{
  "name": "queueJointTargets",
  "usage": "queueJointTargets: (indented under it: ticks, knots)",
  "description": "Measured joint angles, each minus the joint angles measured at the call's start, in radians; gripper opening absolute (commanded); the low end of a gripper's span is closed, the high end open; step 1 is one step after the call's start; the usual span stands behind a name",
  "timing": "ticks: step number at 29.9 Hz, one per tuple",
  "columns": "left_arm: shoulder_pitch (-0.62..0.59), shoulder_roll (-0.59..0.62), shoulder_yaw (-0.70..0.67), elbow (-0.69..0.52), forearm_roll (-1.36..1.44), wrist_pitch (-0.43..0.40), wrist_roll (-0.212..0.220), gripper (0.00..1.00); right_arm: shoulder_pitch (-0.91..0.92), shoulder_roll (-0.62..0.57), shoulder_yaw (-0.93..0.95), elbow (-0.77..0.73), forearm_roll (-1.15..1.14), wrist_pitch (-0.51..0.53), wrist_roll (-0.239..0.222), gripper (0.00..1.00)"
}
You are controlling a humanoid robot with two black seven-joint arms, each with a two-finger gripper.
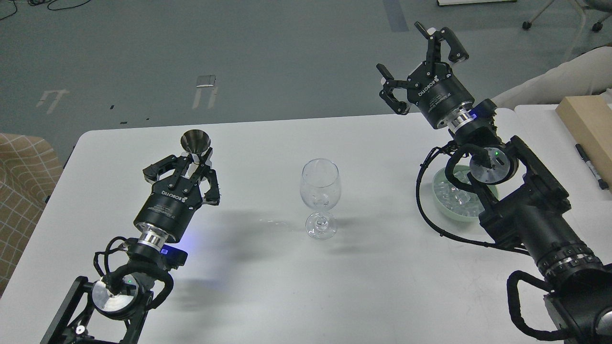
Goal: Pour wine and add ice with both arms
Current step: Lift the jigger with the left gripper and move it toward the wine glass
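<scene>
A clear stemmed wine glass (320, 197) stands upright in the middle of the white table (382, 286). My left gripper (191, 165) is shut on a small steel measuring cup (195, 142), held upright above the table left of the glass. Raised over the table's far right edge, my right gripper (420, 62) is open and holds nothing. Ice (456, 197) lies heaped in a pale green bowl (442, 205), partly hidden behind my right arm. No wine shows.
A few wet drops (272, 222) lie on the table left of the glass foot. A wooden block (585, 122) and a black marker (590, 165) sit on a second table at the right. A checked cushion (19, 177) is at the left edge.
</scene>
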Motion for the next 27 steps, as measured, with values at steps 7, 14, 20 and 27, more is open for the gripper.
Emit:
queueJointTargets:
  ticks: [7,14,20,27]
  knots:
    - [-0.008,0.014,0.062,-0.009,0.0,0.002,0.001,0.14,0.0,0.0,0.001,-0.002,0.0,0.0,0.0,0.99]
    - [-0.025,0.012,0.071,-0.02,0.0,0.02,0.001,0.14,0.0,0.0,0.0,-0.005,-0.001,0.0,0.0,0.99]
    - [-0.042,0.014,0.081,-0.021,0.0,0.028,0.0,0.14,0.0,0.0,0.0,-0.005,0.0,0.0,0.0,0.99]
    - [-0.063,0.026,0.108,-0.027,0.0,0.032,0.0,0.14,0.0,0.0,0.0,-0.005,0.0,0.0,0.0,0.99]
